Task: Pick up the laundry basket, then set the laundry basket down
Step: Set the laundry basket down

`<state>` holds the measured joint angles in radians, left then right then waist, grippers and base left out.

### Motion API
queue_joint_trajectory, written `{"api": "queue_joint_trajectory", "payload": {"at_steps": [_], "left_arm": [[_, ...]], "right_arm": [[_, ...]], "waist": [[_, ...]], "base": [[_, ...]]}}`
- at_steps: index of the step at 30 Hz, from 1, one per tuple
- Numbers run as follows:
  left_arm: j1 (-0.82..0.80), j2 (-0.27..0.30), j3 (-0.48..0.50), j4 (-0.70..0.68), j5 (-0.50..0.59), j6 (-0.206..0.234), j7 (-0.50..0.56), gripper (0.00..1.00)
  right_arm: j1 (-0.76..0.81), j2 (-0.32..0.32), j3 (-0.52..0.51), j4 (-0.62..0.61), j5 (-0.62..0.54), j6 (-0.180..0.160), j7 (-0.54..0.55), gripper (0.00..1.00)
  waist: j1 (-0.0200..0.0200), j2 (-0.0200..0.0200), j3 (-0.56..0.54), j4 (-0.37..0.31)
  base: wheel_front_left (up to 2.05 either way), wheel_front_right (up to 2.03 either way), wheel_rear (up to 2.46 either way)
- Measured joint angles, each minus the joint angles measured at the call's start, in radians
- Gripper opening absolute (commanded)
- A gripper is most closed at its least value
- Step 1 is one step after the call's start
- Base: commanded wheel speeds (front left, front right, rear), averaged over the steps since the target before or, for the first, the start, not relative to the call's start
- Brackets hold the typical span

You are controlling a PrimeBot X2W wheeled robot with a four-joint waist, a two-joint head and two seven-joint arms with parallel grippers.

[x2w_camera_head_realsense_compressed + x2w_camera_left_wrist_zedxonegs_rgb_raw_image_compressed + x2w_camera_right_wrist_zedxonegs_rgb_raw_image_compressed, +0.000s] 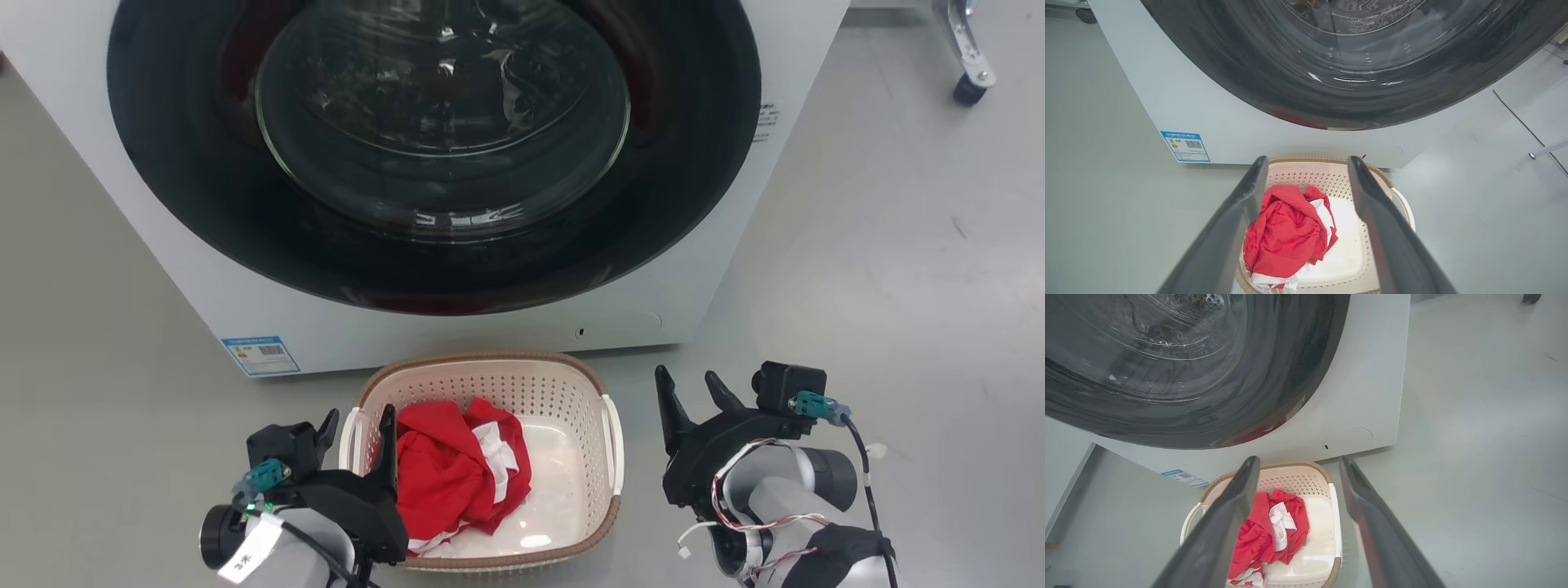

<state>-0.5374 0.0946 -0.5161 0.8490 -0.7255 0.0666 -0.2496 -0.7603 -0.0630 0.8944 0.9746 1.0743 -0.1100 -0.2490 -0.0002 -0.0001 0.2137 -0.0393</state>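
Note:
The cream perforated laundry basket with its brown rim stands on the grey floor just in front of the washing machine. A red and white garment lies in its left half. My left gripper is open, one finger outside the basket's left loop handle and one inside the wall, not closed on it. My right gripper is open over bare floor, to the right of the right handle and apart from it. Both wrist views look down at the basket between their open fingers.
The white washing machine with its dark round door rises right behind the basket, with a blue label at its lower left. A caster wheel stands at the far right. Grey floor stretches to the right and left.

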Motion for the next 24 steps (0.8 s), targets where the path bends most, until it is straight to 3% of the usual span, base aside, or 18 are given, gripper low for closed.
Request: {"api": "queue_joint_trajectory", "payload": {"at_steps": [11,24], "left_arm": [[0.211,0.017,0.076,-0.263,0.111,0.032,0.000,1.00],[0.460,0.058,0.160,-0.529,0.207,0.049,0.000,1.00]], "right_arm": [[0.190,-0.066,-0.079,-0.188,-0.141,-0.006,0.000,1.00],[0.387,-0.111,-0.181,-0.437,-0.288,-0.014,0.000,1.00]], "waist": [[0.0000,0.0000,-0.128,0.002],[0.0001,0.0000,-0.189,-0.005]], "base": [[0.00,0.00,0.00],[0.00,0.00,0.00]]}}
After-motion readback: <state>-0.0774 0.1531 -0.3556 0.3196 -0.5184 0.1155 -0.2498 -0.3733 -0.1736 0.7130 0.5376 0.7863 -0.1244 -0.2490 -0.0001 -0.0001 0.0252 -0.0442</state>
